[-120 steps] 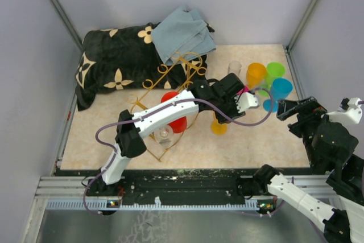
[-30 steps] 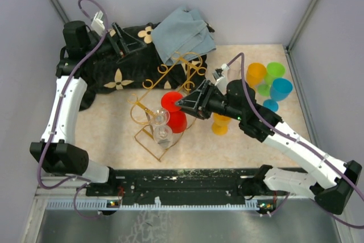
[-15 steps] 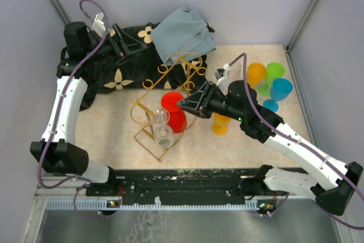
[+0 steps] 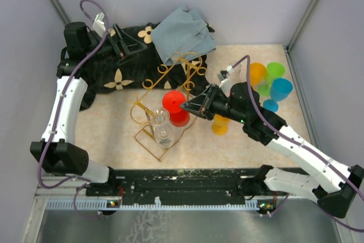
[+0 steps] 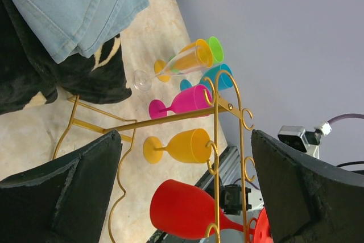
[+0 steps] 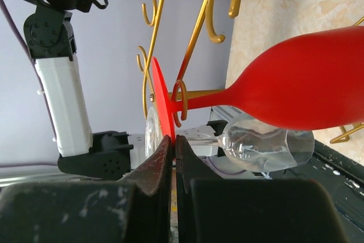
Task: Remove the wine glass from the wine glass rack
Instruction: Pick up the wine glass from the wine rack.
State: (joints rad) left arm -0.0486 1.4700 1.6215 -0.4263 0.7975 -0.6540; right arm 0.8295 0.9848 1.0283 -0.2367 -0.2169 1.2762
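The gold wire wine glass rack [image 4: 140,135] stands mid-table. A red wine glass [image 4: 173,102] hangs on it by its stem, bowl down. My right gripper [image 4: 185,106] reaches in from the right and is shut on the rim of the glass's red foot. In the right wrist view the jaws [image 6: 173,139] pinch the thin red disc [image 6: 161,103], with the red bowl [image 6: 296,89] to the right and rack scrolls [image 6: 199,24] above. My left gripper [image 4: 128,41] hangs open over the black cloth at the back left, holding nothing; its wrist view shows the red glass [image 5: 185,209] and rack [image 5: 170,119] far off.
One clear glass [image 4: 161,118] [image 4: 164,135] also hangs on the rack. A yellow glass [image 4: 219,123] stands under my right arm. Orange [image 4: 256,74], green [image 4: 275,70] and blue [image 4: 280,89] cups cluster at the right. Black flowered cloth [image 4: 119,64] and grey-blue cloth [image 4: 183,33] lie behind.
My right gripper's jaws have closed onto the red glass's foot, and the arm has moved left to the rack. The left arm has risen and moved to the back left.
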